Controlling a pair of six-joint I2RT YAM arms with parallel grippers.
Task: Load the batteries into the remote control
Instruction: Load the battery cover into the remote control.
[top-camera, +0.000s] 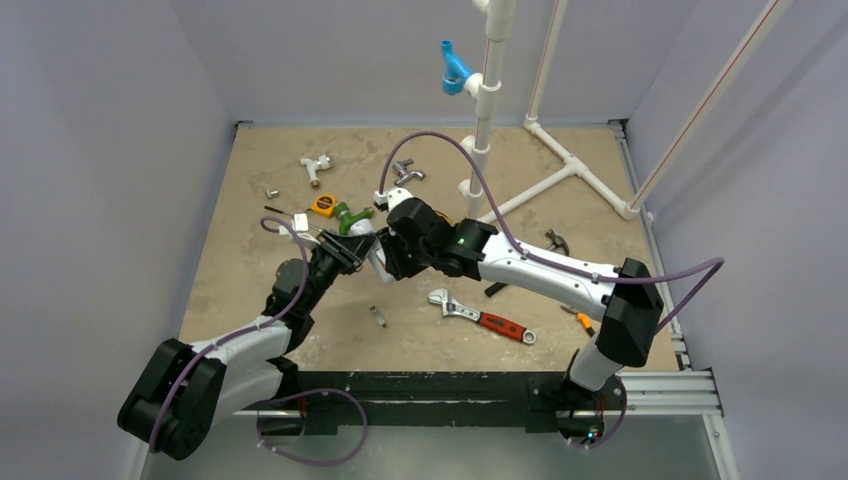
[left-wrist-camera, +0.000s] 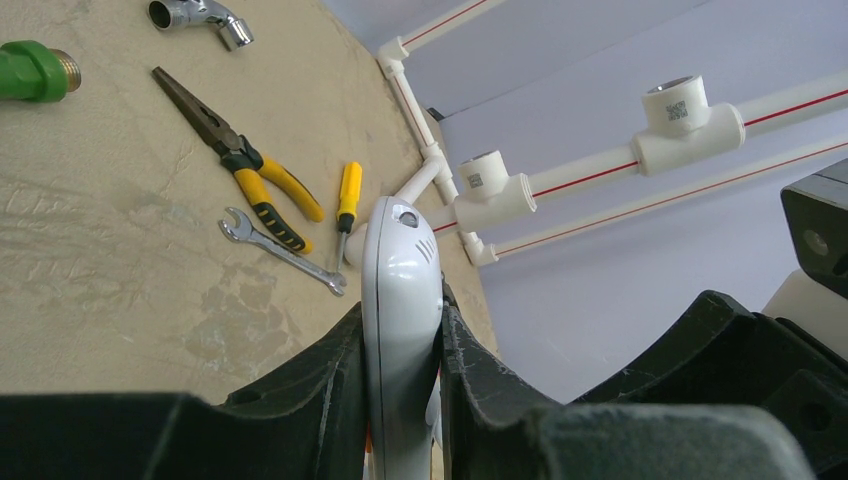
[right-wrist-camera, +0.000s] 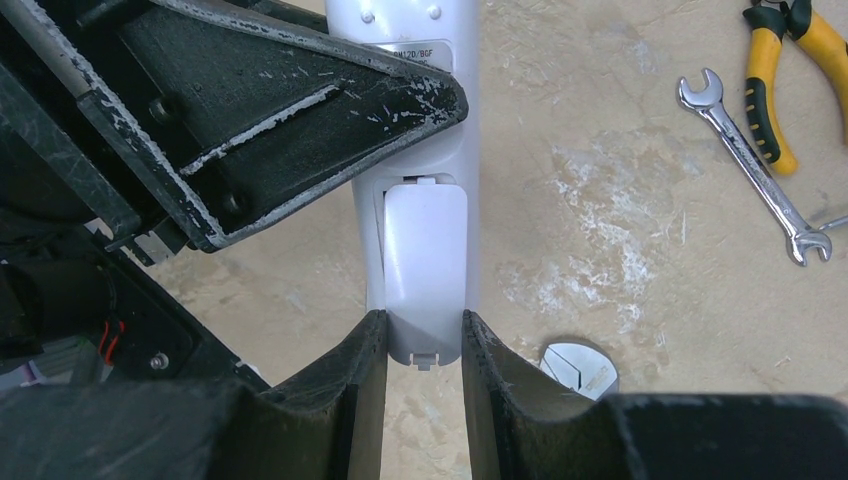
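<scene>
Both arms had met over the middle of the sandy table (top-camera: 230, 262), and the remote control (left-wrist-camera: 400, 285) was up off the surface, shared between them. The left gripper (left-wrist-camera: 400, 335) had closed almost all the way and held the handset hard, seen edge-on from its own camera, with the rounded top end sticking out past the fingertips. From the other wrist, one left finger lay flat across the plain white back, partly over the printed label.

The right gripper (right-wrist-camera: 425, 338) was at the opposite end. Its jaws were drawn in only as far as the battery cover's width allowed, one finger on each long edge, pinching it there. Between those fingers sat the battery cover (right-wrist-camera: 425, 265), lying on the back with its little tab just showing (whether it was fully latched, I could not tell).

So it was a two-handed hold, the remote control and its cover bridging the claws in mid-air.

On the table beyond lay yellow-handled pliers (left-wrist-camera: 255, 175), a small spanner (left-wrist-camera: 285, 250) just beside them, and a yellow-handled screwdriver (left-wrist-camera: 347, 195) near the spanner's far end. A green fitting (left-wrist-camera: 30, 70) sat well apart at the edge of view. A red-handled adjustable wrench (top-camera: 482, 316) lay nearer the bases, and a white pipe frame (top-camera: 560, 172) stood at the far side.
</scene>
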